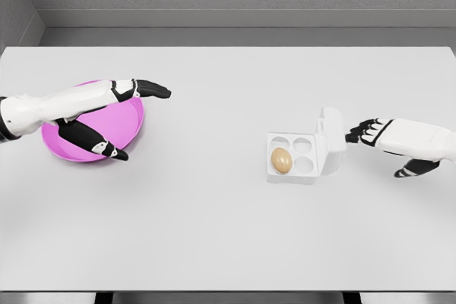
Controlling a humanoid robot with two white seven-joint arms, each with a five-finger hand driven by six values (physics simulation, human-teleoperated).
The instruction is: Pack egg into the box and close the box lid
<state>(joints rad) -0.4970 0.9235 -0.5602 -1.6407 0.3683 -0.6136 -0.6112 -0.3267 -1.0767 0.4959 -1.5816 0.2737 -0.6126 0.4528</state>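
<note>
A white egg box (pixel 293 156) sits right of the table's middle, with several round cups. A brown egg (pixel 281 160) rests in its front-left cup. The lid (pixel 331 142) stands raised on the box's right side. My right hand (pixel 370 133) is just right of the lid, fingertips at or very near its outer face, fingers extended and holding nothing. My left hand (pixel 132 115) hovers over a magenta bowl (pixel 132 124) at the left, fingers stretched out, thumb spread toward the front, nothing in it.
The white table (pixel 214 233) spreads wide around the box. Grey floor and wall lie beyond its far edge.
</note>
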